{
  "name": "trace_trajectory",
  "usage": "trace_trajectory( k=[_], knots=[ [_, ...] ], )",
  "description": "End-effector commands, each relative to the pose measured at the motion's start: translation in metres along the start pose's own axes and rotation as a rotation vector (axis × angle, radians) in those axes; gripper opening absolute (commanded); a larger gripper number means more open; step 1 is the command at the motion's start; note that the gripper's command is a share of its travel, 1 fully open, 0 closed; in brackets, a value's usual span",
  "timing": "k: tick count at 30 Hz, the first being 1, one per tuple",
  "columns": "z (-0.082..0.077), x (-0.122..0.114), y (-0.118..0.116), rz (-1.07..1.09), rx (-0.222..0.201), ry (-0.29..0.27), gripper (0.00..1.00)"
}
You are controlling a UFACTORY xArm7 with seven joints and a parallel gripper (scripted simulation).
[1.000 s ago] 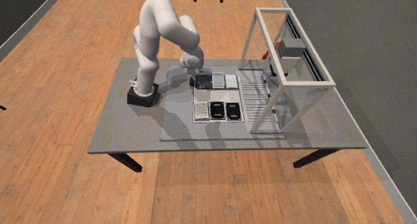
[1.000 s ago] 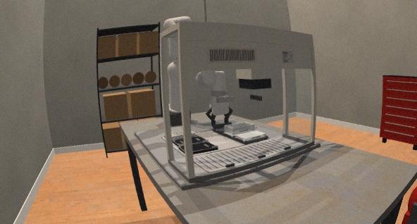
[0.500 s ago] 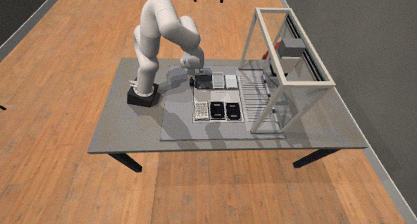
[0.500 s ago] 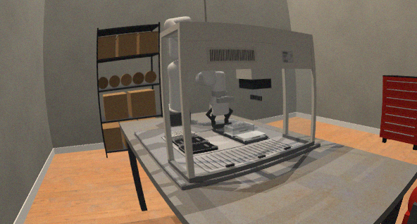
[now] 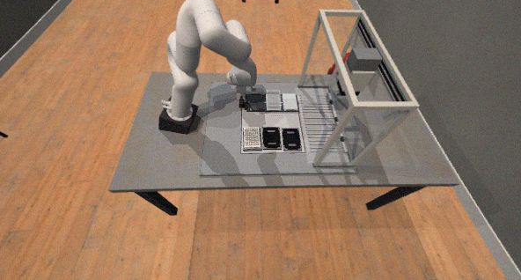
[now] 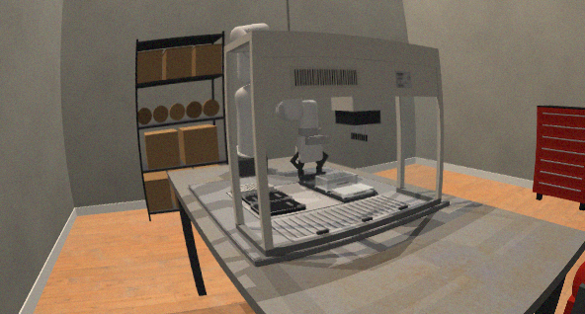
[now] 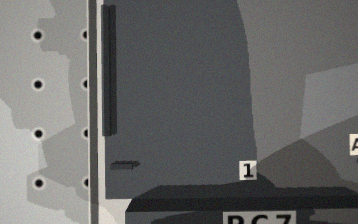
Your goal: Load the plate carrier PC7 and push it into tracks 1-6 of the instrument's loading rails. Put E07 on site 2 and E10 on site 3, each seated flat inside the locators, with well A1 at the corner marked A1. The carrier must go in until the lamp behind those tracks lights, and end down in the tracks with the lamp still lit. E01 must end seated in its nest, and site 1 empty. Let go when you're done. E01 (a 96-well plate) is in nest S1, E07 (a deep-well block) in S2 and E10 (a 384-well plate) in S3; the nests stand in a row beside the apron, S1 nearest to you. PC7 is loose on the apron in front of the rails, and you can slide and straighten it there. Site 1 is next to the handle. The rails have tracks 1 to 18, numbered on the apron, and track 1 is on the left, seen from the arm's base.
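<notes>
Labels "1", "A1", "PC7" on carrier (image 7: 180, 100)

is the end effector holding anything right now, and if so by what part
Nothing is held. The end effector is open, hanging over the handle end of carrier PC7, above bare site 1, with nothing between its fingers.

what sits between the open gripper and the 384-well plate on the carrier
The deep-well block on site 2 lies between the gripper and the 384-well plate, clearest in the top view.
</notes>
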State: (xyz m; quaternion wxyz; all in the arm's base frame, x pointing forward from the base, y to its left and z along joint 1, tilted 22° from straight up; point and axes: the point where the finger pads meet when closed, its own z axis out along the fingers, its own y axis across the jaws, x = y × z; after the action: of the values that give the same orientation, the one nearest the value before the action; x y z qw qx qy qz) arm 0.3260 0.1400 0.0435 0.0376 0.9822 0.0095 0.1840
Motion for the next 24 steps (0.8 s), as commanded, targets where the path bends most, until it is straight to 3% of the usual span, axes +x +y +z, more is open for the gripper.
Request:
trace_trajectory(
  k=[1, 24],
  knots=[
    [-0.001, 0.005, -0.001, 0.0, 0.002, 0.003, 0.82],
    [-0.001, 0.026, -0.001, 0.0, 0.002, 0.003, 0.82]
  ],
)
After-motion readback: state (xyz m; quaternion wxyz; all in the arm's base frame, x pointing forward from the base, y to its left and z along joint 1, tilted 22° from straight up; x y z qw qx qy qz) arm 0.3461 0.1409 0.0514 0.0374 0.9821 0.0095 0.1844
